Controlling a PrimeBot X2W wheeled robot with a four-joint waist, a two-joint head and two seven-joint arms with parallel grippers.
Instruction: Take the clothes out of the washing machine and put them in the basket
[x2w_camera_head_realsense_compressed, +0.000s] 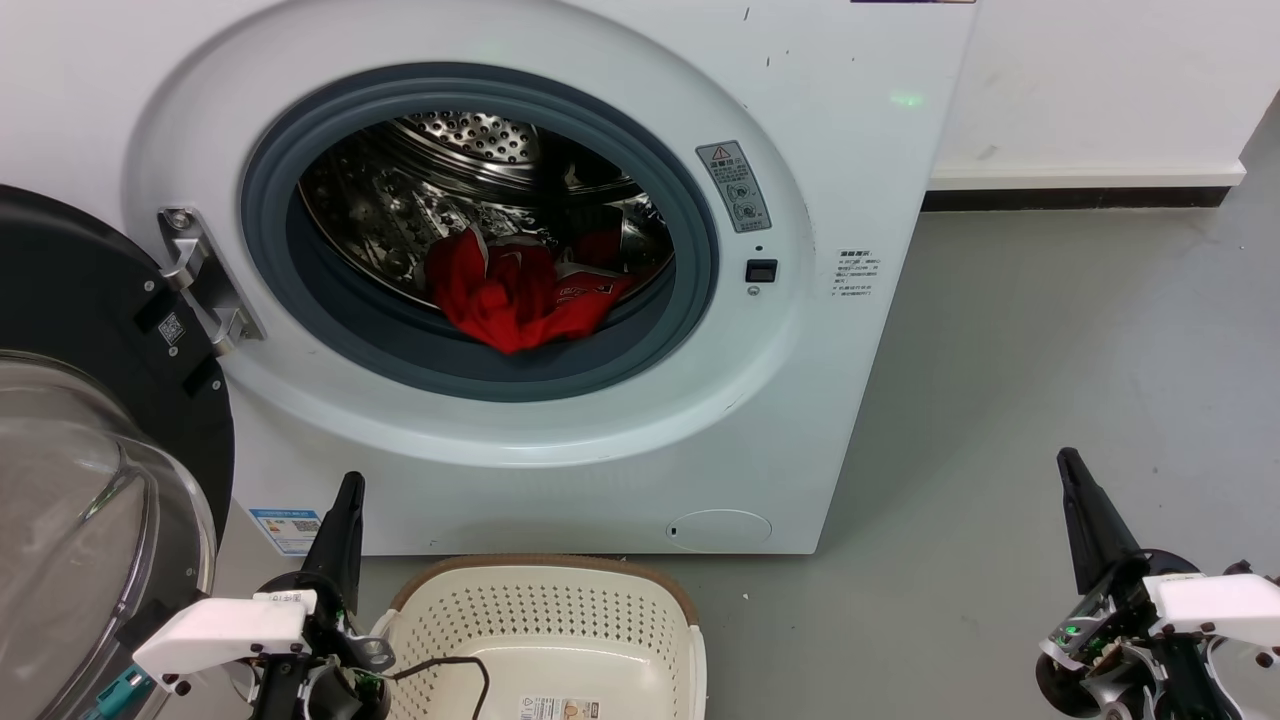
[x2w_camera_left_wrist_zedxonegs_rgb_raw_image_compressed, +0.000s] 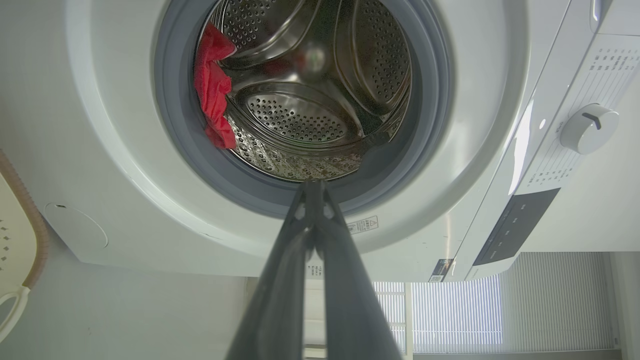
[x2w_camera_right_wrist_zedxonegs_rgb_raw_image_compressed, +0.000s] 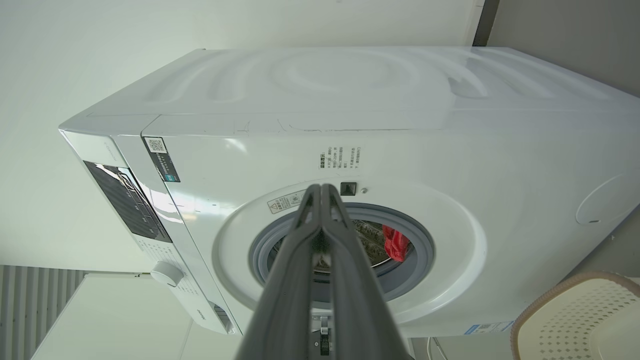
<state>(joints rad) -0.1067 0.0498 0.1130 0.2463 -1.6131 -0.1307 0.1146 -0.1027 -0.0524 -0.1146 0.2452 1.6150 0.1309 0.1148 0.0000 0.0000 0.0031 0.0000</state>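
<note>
The red clothes (x2w_camera_head_realsense_compressed: 515, 290) lie bunched at the front of the steel drum of the white washing machine (x2w_camera_head_realsense_compressed: 800, 400), spilling onto the grey door seal; the left wrist view shows them as red clothes (x2w_camera_left_wrist_zedxonegs_rgb_raw_image_compressed: 212, 95) at the drum's left and the right wrist view as red clothes (x2w_camera_right_wrist_zedxonegs_rgb_raw_image_compressed: 395, 243) in the porthole. The cream basket (x2w_camera_head_realsense_compressed: 545, 635) stands on the floor below the porthole. My left gripper (x2w_camera_head_realsense_compressed: 348, 492) is shut, empty, low beside the basket's left. My right gripper (x2w_camera_head_realsense_compressed: 1068, 462) is shut, empty, over the floor at the right. Both fingertip pairs, left gripper (x2w_camera_left_wrist_zedxonegs_rgb_raw_image_compressed: 312, 186) and right gripper (x2w_camera_right_wrist_zedxonegs_rgb_raw_image_compressed: 320, 189), meet.
The black-framed glass door (x2w_camera_head_realsense_compressed: 90, 450) hangs open at the left, close to my left arm. Grey floor (x2w_camera_head_realsense_compressed: 1050, 330) stretches to the machine's right, up to a white wall with a dark skirting strip (x2w_camera_head_realsense_compressed: 1080, 195). A thin black cable (x2w_camera_head_realsense_compressed: 450, 668) crosses the basket.
</note>
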